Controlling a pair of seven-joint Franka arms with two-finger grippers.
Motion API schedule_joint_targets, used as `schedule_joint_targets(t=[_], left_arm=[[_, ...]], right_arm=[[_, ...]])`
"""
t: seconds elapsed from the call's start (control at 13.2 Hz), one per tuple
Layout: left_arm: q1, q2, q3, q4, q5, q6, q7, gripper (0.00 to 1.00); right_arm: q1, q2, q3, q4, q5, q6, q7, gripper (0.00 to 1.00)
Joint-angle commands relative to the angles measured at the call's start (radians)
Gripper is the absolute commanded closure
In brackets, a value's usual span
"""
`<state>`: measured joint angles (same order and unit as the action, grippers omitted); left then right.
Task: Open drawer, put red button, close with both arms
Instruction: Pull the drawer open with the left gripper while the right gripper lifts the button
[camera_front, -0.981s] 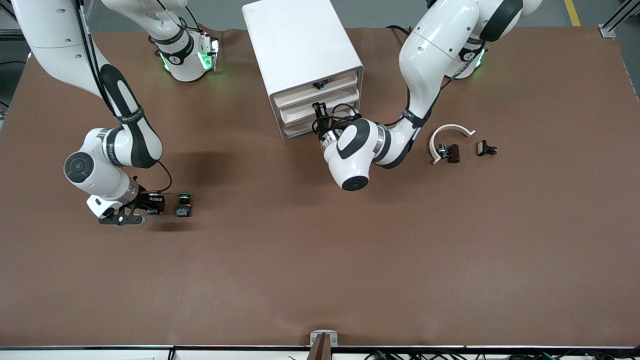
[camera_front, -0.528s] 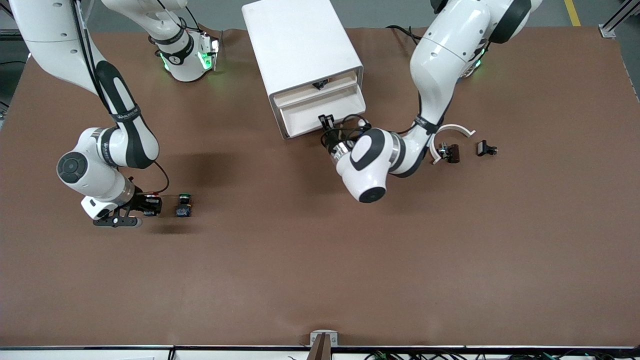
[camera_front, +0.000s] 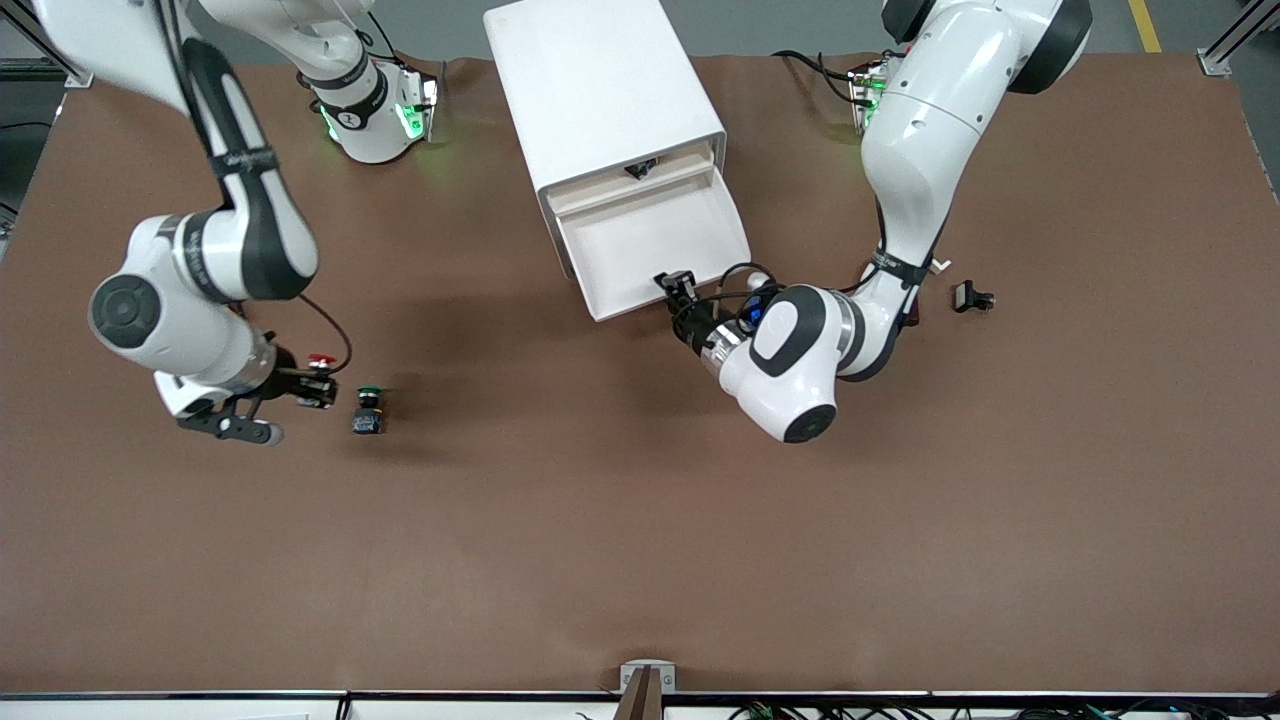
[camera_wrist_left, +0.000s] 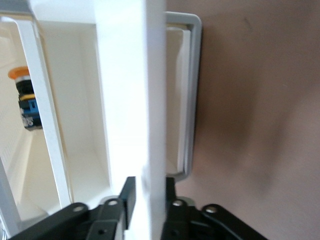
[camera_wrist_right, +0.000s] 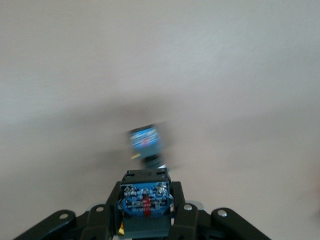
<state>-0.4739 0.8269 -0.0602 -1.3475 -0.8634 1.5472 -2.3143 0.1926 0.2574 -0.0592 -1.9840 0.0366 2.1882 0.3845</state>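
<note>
Red button (camera_front: 321, 361) in right tool (camera_front: 310, 390)

A wide table (camera_front: 620, 540) is covered by a matte brown sheet, lit evenly from above, with soft shadows cast on it. A grey floor (camera_front: 760, 25) is seen past the table's edge along the top of the front view, and a yellow line (camera_front: 1145, 25) is painted on it toward the left arm's end. Aluminium frame bars (camera_front: 1235, 35) are seen at that corner. A white strip (camera_front: 300, 705) runs along the edge nearest the camera, with a metal bracket (camera_front: 647, 680) at its middle and cables (camera_front: 900, 712) beside it.
</note>
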Motion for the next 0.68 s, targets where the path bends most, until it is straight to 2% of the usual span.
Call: schedule_joint_targets(t=[0.0,0.3,0.45,0.6], left_arm=[[0.014,0.006,0.002,0.05,0.02,-0.003,0.003,0.0],[0.049,-0.008,0.006,0.093,0.026,-0.004,0.003,0.0],[0.095,-0.023,-0.001,0.105,0.064,-0.007,0.006,0.0],[0.156,-0.032,0.008,0.166,0.128,-0.007,0.006,0.0]], right_arm=[[0.157,-0.05,-0.007,-0.015,0.003,-0.024,0.295,1.0],[0.364,-0.044,-0.008,0.063,0.003,-0.027,0.685,1.0],[0.442,-0.04,-0.007,0.123,0.003,-0.057,0.825,1.0],[0.522,-0.026,-0.008,0.187,0.003,-0.096,0.963,1.0]])
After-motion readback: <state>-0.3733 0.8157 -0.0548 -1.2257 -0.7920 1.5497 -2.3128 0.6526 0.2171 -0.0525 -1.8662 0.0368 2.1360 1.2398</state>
